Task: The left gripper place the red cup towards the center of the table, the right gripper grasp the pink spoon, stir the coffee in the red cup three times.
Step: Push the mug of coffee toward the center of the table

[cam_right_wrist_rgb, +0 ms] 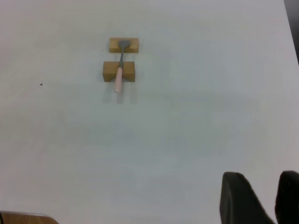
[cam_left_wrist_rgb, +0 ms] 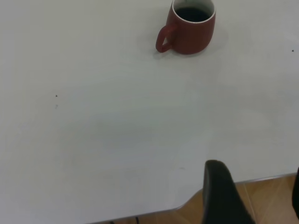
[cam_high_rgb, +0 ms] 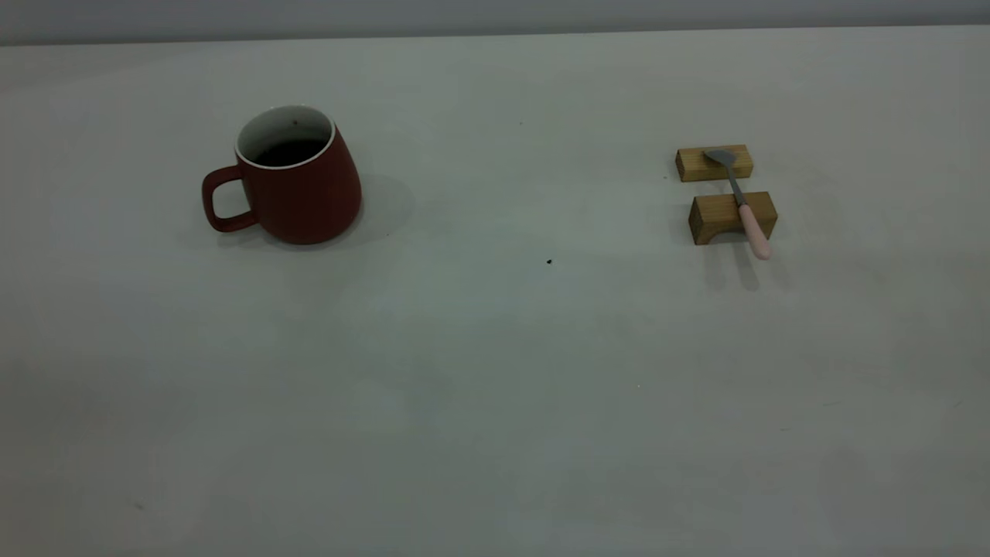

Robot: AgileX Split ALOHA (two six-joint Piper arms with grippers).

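Observation:
The red cup (cam_high_rgb: 298,189) stands upright at the table's (cam_high_rgb: 495,371) left, handle to the left, with dark coffee (cam_high_rgb: 288,152) inside. It also shows far off in the left wrist view as the red cup (cam_left_wrist_rgb: 191,28). The pink spoon (cam_high_rgb: 742,203) lies across two wooden blocks at the right, bowl on the far block, pink handle jutting over the near one. Neither arm appears in the exterior view. My left gripper (cam_left_wrist_rgb: 256,167) is open at the table's edge, far from the cup. My right gripper (cam_right_wrist_rgb: 262,179) is open by a narrow gap, far from the pink spoon (cam_right_wrist_rgb: 119,70).
The far wooden block (cam_high_rgb: 713,163) and the near arched wooden block (cam_high_rgb: 731,217) hold the spoon off the surface. A tiny black speck (cam_high_rgb: 549,261) marks the table's middle. Wooden floor (cam_left_wrist_rgb: 261,200) shows past the table's edge in the left wrist view.

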